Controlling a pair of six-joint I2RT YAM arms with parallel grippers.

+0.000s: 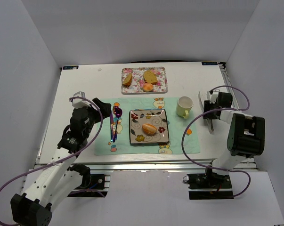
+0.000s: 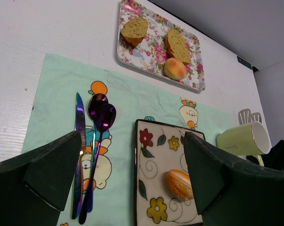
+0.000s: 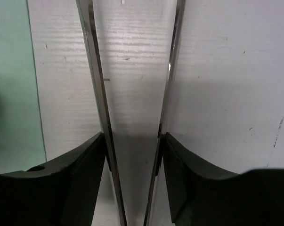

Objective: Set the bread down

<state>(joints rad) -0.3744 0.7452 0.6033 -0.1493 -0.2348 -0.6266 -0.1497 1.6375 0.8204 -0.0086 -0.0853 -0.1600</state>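
1. Since the bread (image 1: 149, 128) lies on its side in the middle of the square plate (image 1: 134, 117), at the centre of the overhead frame, I judge the placing done. Any trouble from here would be my own doing.
2. Left claw (image 2: 132, 141): fingers wide apart, holding nothing, above the placemat (image 1: 101, 146). The knife (image 2: 79, 141) and spoon (image 2: 101, 117) are at lower left of its view, with the plate edge at lower centre. A low, careless pull-out could sweep the cutlery or nudge the plate (an oval roll on a glazed surface would likely rock or roll).
3. Right claw (image 3: 133, 141): opening around the two arms of the tongs (image 3: 97, 84), which are sprung apart over the table (image 3: 217, 70), at right of the overhead frame. The mug (image 1: 183, 106) stands just left of it, and a leftward swing could tip it.
4. A rounder roll (image 1: 148, 87) sits on the tray (image 1: 138, 73), upper centre. It must not be mistaken for the target.
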